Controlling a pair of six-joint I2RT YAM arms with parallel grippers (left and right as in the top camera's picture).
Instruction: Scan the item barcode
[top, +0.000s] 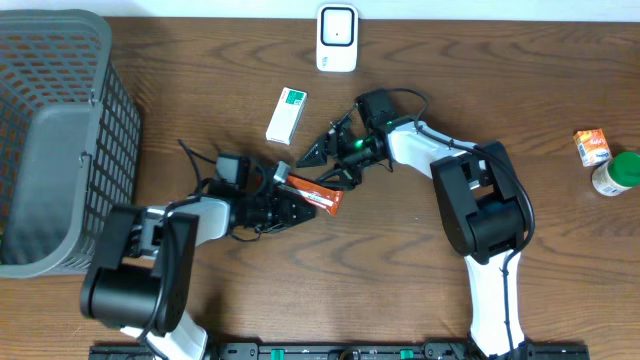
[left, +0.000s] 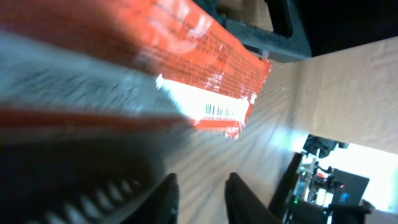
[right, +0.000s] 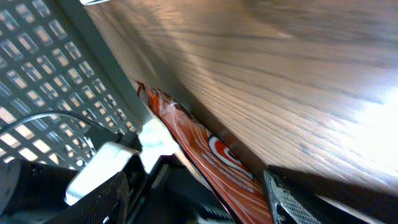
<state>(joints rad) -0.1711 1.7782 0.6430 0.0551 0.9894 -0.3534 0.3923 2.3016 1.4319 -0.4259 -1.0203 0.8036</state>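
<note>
An orange-red snack packet (top: 322, 196) lies at mid-table between both grippers. My left gripper (top: 291, 204) is at its left end. In the left wrist view the fingertips (left: 169, 198) stand a little apart over bare wood, and the packet (left: 211, 68) with its barcode (left: 217, 112) lies above them, outside the gap. My right gripper (top: 326, 165) reaches in from the upper right. Its jaws are wide, and the packet (right: 217, 162) stands edge-on between them, close to the right finger (right: 292, 199). The white scanner (top: 337, 38) stands at the table's far edge.
A grey mesh basket (top: 60, 130) fills the left side. A green-and-white box (top: 287, 114) lies just behind the grippers. A small orange box (top: 591, 147) and a green-capped bottle (top: 616, 174) sit at the far right.
</note>
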